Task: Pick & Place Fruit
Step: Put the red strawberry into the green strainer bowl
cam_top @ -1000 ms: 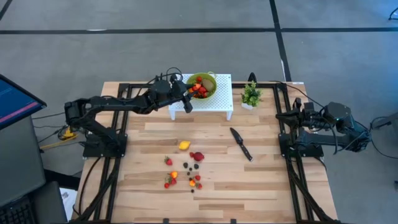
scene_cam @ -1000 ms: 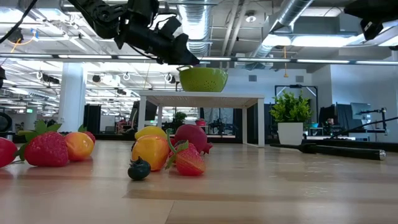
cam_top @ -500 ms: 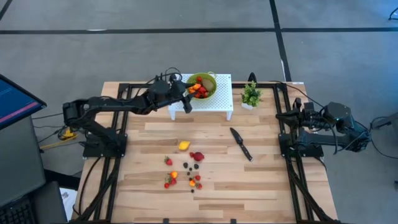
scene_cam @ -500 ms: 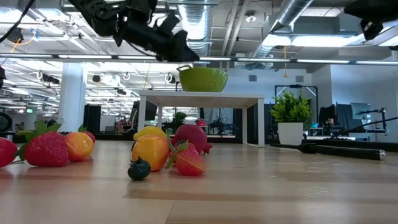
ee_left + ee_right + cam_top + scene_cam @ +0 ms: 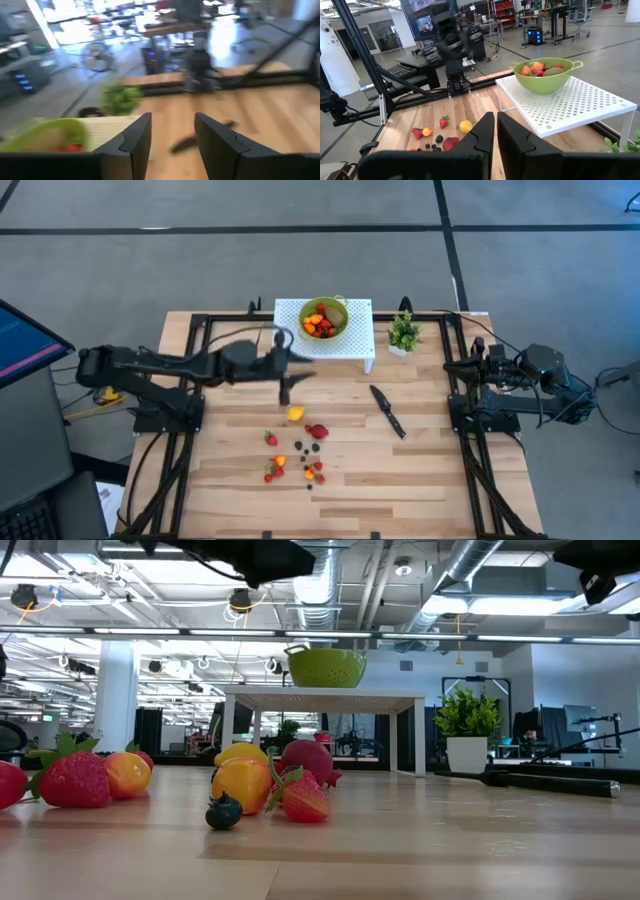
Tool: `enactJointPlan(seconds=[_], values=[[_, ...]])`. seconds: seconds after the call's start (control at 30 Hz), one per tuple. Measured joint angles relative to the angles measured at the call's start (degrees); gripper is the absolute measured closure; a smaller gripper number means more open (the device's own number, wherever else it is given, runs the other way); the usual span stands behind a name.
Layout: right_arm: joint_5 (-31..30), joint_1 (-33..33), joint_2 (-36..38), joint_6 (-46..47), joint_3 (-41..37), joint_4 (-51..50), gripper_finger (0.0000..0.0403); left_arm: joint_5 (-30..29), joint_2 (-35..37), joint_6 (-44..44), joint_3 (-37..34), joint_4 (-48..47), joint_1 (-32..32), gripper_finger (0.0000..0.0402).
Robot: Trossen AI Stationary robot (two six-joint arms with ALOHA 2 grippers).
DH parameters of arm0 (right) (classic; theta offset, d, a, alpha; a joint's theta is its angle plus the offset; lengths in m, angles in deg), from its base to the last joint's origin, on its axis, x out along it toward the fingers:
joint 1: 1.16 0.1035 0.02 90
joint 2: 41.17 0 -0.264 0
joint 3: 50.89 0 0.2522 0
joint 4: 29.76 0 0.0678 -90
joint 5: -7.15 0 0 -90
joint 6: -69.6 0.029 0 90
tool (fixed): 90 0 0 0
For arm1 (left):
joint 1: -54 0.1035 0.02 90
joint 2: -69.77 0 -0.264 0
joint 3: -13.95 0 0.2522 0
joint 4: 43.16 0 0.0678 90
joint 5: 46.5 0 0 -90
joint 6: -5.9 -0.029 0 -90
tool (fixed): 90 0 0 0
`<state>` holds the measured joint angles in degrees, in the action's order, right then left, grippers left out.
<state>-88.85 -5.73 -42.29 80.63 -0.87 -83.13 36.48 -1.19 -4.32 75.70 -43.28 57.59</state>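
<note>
Wooden bench (image 5: 420, 470) under two arms, fruit split between a green bowl (image 5: 324, 317) and the boards.
Some fruit (image 5: 318, 326) lies in the bowl on the white perforated stand (image 5: 355, 345); the rest of the fruit (image 5: 297, 448) is scattered mid-bench, near a black knife (image 5: 387, 411). Left pincer (image 5: 284, 385) hangs above the bench between stand and scattered fruit, fingers parted, empty. Right pincer (image 5: 495, 131) waits at the right edge, closed on nothing.

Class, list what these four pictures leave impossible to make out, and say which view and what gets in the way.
- Left gripper, high view: motion blur smears the fingers.
- Potted plant, left wrist view: blurred.
- Fruit in the green bowl, low view: the bowl's wall hides it.
- Dark berries, high view: too small to identify.
- Right gripper, low view: cut off by the top edge.
</note>
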Motion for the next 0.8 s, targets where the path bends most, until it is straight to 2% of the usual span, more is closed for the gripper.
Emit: enactJointPlan(seconds=[0.27,0.5,0.63,0.8], values=[[0.0,-0.01,-0.01,0.01,0.0,0.0,0.0386,0.07,1.29,-0.01,-1.62,-12.81,-10.17,0.0274],[0.0,0.01,-0.01,0.0,0.0,0.0,0.0386,4.64,1.27,-5.87,-6.72,-21.85,-16.78,0.0278],[0.0,0.02,-0.01,0.0,0.0,0.0,0.0386,4.91,1.23,-7.85,-9.14,-24.97,-19.55,0.0264],[0.0,0.01,-0.01,0.0,0.0,0.0,0.0386,4.87,1.22,-7.62,-9.34,-28.38,-21.47,0.0226]])
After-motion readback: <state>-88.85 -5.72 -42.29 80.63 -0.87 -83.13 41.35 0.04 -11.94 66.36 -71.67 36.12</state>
